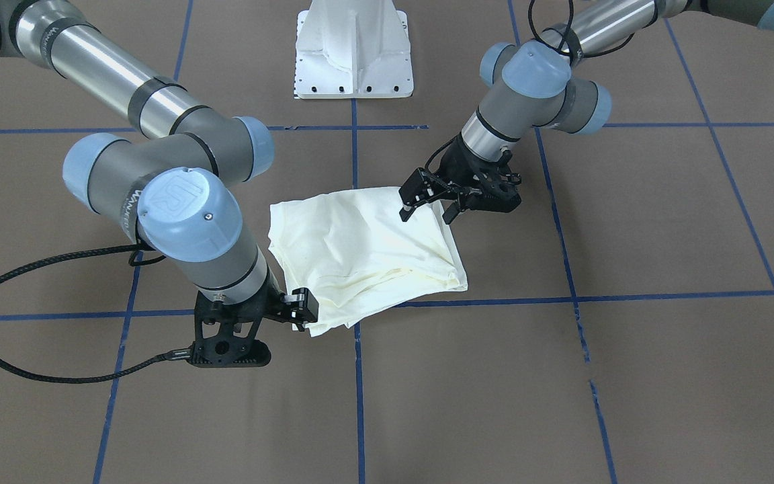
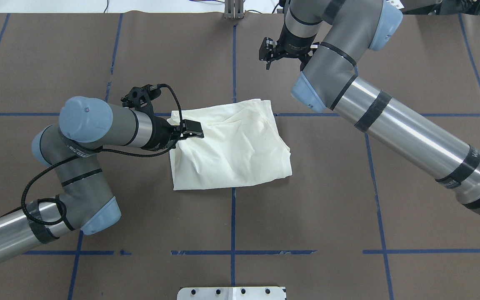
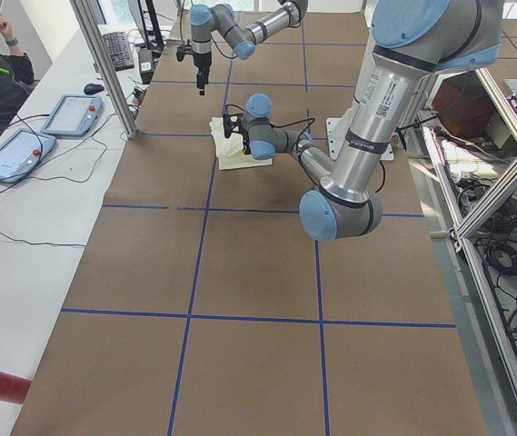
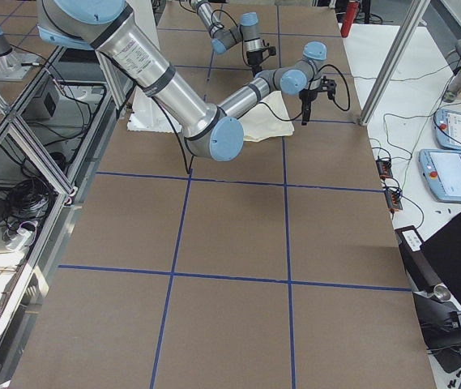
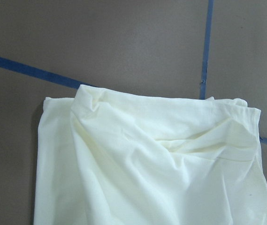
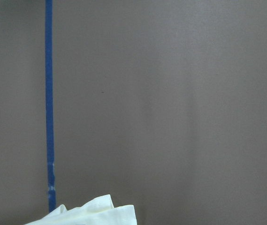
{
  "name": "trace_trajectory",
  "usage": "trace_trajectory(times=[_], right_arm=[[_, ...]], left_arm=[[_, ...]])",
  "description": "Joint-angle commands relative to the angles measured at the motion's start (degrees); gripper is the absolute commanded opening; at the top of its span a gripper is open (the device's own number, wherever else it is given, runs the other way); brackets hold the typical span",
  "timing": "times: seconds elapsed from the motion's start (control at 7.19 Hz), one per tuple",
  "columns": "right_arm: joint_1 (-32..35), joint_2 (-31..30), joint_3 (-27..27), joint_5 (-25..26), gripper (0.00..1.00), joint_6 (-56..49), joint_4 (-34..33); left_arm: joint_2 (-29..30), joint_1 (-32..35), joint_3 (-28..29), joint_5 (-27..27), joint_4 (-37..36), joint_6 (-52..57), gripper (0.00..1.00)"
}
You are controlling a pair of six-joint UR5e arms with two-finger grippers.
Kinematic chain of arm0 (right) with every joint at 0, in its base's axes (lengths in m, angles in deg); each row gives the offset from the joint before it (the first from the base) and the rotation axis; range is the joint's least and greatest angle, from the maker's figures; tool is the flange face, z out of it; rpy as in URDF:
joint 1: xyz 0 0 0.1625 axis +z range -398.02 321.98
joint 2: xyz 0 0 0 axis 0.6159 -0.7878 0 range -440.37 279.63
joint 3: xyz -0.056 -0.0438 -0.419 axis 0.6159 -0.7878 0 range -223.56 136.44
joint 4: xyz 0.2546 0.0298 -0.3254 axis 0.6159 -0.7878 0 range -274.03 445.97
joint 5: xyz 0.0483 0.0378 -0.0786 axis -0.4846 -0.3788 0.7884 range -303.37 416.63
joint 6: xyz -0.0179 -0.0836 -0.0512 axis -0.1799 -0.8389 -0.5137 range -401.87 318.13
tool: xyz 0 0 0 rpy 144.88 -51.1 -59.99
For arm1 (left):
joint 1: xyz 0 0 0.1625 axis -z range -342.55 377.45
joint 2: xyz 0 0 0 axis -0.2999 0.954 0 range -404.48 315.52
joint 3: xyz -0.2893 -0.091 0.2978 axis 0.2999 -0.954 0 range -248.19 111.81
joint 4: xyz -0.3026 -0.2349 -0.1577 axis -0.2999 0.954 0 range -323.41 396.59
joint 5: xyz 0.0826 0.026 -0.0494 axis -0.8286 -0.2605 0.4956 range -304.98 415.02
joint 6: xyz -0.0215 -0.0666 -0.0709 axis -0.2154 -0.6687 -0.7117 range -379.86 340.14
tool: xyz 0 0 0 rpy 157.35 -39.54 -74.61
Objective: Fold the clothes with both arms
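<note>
The cream-white shirt (image 1: pixel 360 249) lies folded into a rough rectangle in the middle of the table (image 2: pixel 231 150), plain side up, with its print hidden. My left gripper (image 1: pixel 427 207) is open and empty. It hovers just over the shirt's edge on my left (image 2: pixel 192 130), and its wrist view shows the wrinkled cloth (image 5: pixel 161 164) close below. My right gripper (image 2: pixel 267 52) looks open and empty, raised off the table beyond the shirt's far right corner (image 1: pixel 303 306). Its wrist view shows only a corner of the shirt (image 6: pixel 91 213).
The brown table is marked with blue tape lines (image 2: pixel 233 62). The white pedestal base (image 1: pixel 353 60) stands at the robot's side of the table. The operators' bench with tablets (image 3: pixel 17 150) and a metal post (image 3: pixel 104 64) runs along the far side.
</note>
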Motion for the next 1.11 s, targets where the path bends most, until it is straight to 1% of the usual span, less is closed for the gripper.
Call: trace_trajectory(times=[0.0, 0.56, 0.97], right_arm=[[0.56, -1.16, 1.29, -0.20, 1.00, -0.21, -0.02], [1.00, -1.24, 1.64, -0.11, 1.00, -0.22, -0.29], [1.35, -1.68, 1.64, -0.11, 1.00, -0.22, -0.29]], left_arm=[[0.20, -0.13, 1.79, -0.01, 2.36, -0.07, 1.00], [0.72, -2.50, 1.97, 0.34, 2.36, -0.16, 1.00], [0.55, -5.48, 0.57, 0.52, 2.36, -0.16, 1.00]])
